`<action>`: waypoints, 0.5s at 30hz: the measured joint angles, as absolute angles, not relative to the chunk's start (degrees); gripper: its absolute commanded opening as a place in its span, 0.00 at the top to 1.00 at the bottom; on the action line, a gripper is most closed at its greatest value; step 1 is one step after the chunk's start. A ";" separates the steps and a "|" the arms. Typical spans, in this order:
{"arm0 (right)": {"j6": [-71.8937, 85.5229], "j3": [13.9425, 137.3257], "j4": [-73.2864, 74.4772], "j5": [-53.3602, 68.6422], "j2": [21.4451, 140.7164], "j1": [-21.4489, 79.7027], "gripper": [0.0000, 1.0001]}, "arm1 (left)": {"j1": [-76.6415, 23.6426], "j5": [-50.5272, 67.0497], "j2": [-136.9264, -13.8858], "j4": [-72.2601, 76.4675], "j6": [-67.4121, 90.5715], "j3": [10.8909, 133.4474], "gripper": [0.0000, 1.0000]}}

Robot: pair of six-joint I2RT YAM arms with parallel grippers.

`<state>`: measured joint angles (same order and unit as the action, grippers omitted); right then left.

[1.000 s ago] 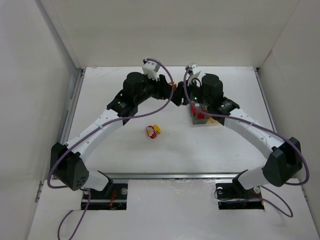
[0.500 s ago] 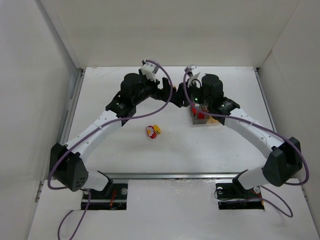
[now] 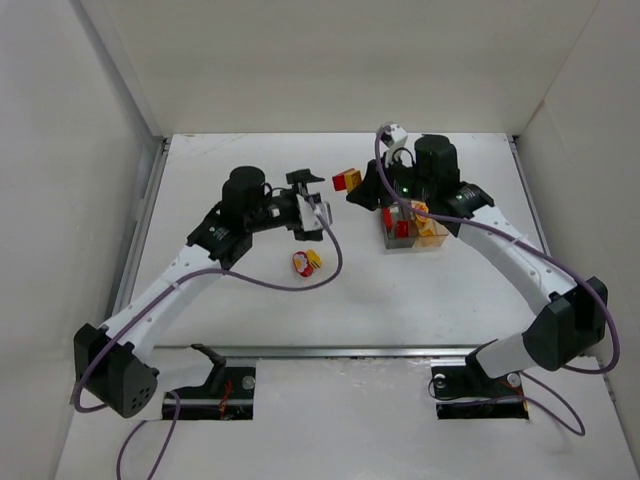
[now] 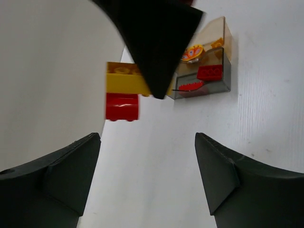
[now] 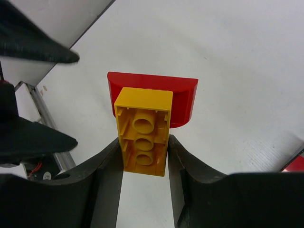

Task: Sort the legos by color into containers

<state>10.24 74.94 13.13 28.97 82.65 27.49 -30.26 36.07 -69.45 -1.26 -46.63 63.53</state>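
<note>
Right gripper point(image 5: 144, 138): jaws nearly closed, clamped on the long sides of a yellow brick point(image 5: 143, 130), stud sockets facing the wrist camera. A red piece point(image 5: 183, 97) with a rounded edge is stuck to its far face, so the two colours are joined. The pair is held in the air, left of the containers and well clear of the table point(image 3: 470, 290).

Left gripper point(image 4: 146, 137): jaws spread wide, nothing between them. It points at the held pair from the left, near it but not touching. Its wrist view shows yellow on top and red underneath, with the right finger covering part of the yellow.

Containers: grey box point(image 3: 398, 232) and amber box point(image 3: 432, 232) are joined and sit just under the right wrist. The grey box has red bricks in it. The amber box has yellowish bits, but I cannot tell exactly what.

Loose on the table: round red piece point(image 3: 299, 263) and small yellow piece point(image 3: 315, 259), touching each other, near the middle below the left gripper.

Step, as a judgement: splitting the joined pair before sorting it. Next, the left jaws likely need to line up on the exposed red piece only, close on it, and pull straight off while the right holds firm. Then red goes to grey, yellow to amber. Risk: the exposed red area is small, so the grasp may slip.
</note>
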 measured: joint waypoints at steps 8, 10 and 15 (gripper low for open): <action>9.87 77.12 16.45 28.80 82.67 29.41 1.00 | -36.47 34.33 -66.96 1.39 -65.54 55.79 0.16; 9.89 77.14 16.71 28.23 82.67 30.33 1.00 | -36.71 33.69 -67.35 2.00 -66.87 55.86 0.16; 9.91 77.17 17.72 26.63 82.78 31.77 1.00 | -36.71 31.83 -67.75 3.40 -68.40 55.88 0.21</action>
<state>9.91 77.17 17.72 26.63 82.78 31.77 -36.71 31.83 -67.75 3.40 -68.40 55.88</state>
